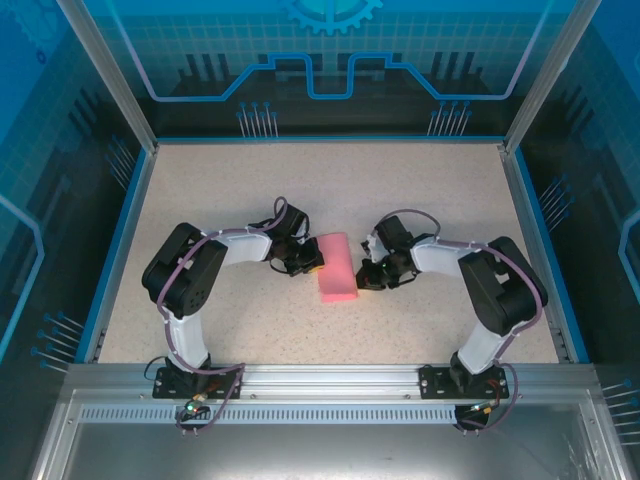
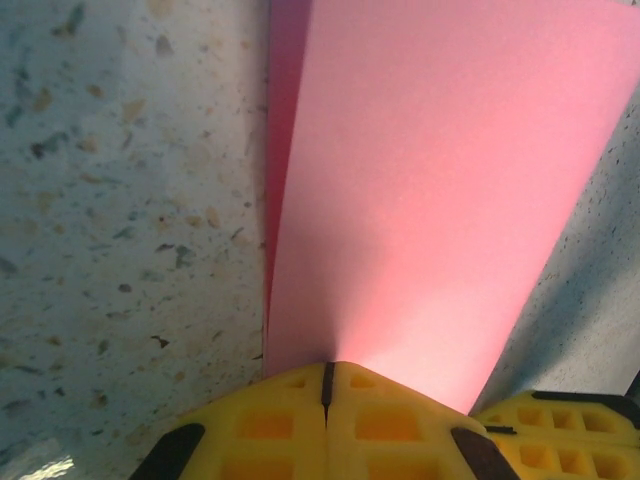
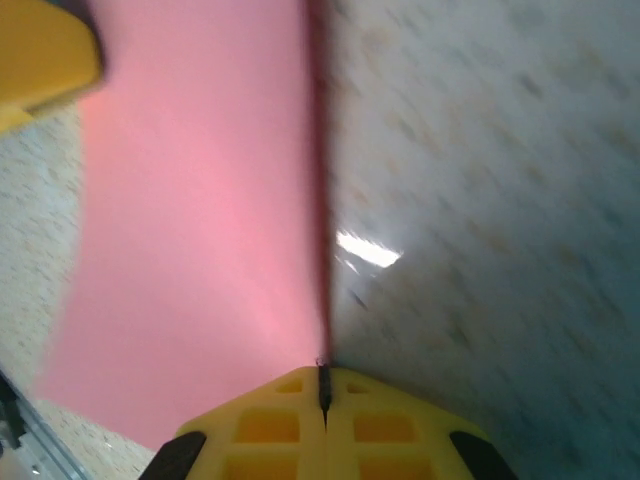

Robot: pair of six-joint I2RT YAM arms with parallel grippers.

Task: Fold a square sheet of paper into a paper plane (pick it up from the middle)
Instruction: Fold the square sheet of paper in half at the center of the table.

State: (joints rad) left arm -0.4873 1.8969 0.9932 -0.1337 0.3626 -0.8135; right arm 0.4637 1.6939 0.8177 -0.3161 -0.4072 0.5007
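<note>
While the speckled table [image 1: 200,200] takes up most of the overhead view, the pink sheet of paper [image 1: 337,267] lies near its middle, doubled into a narrow strip that runs from about 12 o'clock to 6 o'clock. In the left wrist view the sheet of paper [image 2: 440,180] shows a darker second layer peeking out along its 9 o'clock edge. The left gripper [image 1: 312,264] sits just at 9 o'clock of the strip, touching that long edge, and the right gripper [image 1: 366,277] sits at 3 o'clock, touching the opposite edge nearer its 6 o'clock end. Seen from its own camera, the left gripper [image 2: 327,385] has its yellow jaws pressed together, the paper fanning away toward 12 o'clock. The right gripper [image 3: 322,385] is likewise closed, with the sheet's [image 3: 200,230] edge running straight to 12 o'clock from the seam. Whether either one actually nips the paper, I cannot tell.
</note>
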